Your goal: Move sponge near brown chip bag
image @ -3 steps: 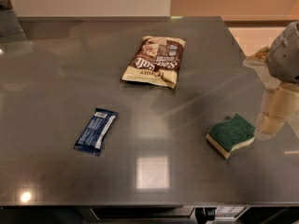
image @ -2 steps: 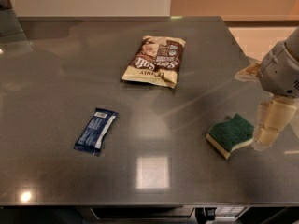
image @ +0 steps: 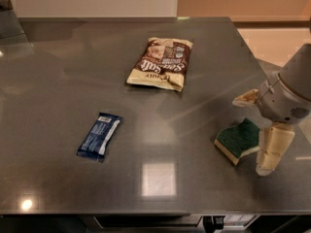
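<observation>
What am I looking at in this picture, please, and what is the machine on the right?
There is one picture, from a single camera looking down on a grey table; where the camera is mounted is not known. The pale rounded machine at the right is the arm of a mobile robot. Its end effector, a two-finger claw, is open and sits right by the sponge, which lies on the table. Nothing is held. Also on the table are a chip bag towards the back and a blue bar wrapper nearer the front left.
</observation>
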You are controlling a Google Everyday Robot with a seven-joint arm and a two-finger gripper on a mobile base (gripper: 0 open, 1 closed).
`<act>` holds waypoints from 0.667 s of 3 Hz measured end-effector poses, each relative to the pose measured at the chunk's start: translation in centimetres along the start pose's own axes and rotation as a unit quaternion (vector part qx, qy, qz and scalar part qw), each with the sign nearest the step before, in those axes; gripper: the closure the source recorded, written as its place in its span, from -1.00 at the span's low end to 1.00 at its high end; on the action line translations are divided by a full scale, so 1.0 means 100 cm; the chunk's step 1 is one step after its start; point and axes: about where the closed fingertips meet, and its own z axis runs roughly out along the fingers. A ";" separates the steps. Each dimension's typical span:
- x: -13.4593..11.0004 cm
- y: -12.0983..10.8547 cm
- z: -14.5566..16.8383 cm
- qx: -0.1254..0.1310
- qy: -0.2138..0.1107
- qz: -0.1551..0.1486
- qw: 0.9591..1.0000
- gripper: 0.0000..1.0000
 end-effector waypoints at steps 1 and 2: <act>0.005 -0.002 0.013 -0.008 -0.001 -0.007 1.000 -1.00; 0.010 -0.005 0.022 -0.019 0.007 -0.011 1.000 -0.67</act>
